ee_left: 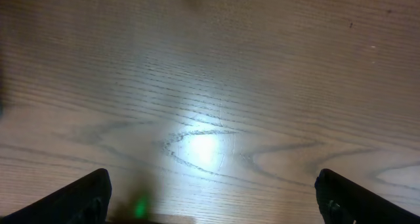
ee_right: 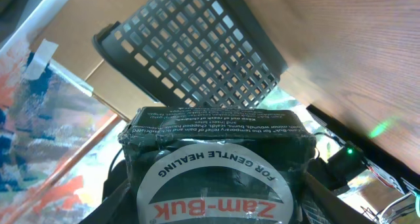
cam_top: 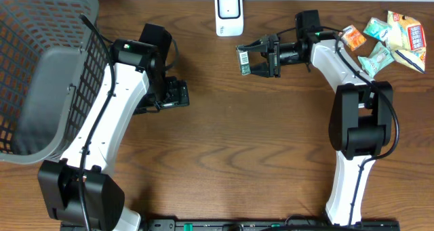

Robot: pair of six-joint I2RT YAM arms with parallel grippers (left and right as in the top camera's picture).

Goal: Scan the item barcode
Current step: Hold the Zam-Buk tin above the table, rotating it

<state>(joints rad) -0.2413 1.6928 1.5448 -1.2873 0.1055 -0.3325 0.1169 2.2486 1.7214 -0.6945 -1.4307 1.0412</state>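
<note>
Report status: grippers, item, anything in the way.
Left gripper open, empty. Right gripper shut on Zam-Buk box, just short of scanner. Nothing between box and scanner.

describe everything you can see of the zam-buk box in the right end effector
The Zam-Buk box is a dark green carton, cardboard by its look, with white print and a white arc reading "for gentle healing" over the red brand name. The right end effector grips it by its sides, near the white scanner; a pale label faces upward.

basket (cam_top: 47, 89) left, scanner (cam_top: 229, 14) rear, packets right rear
</note>
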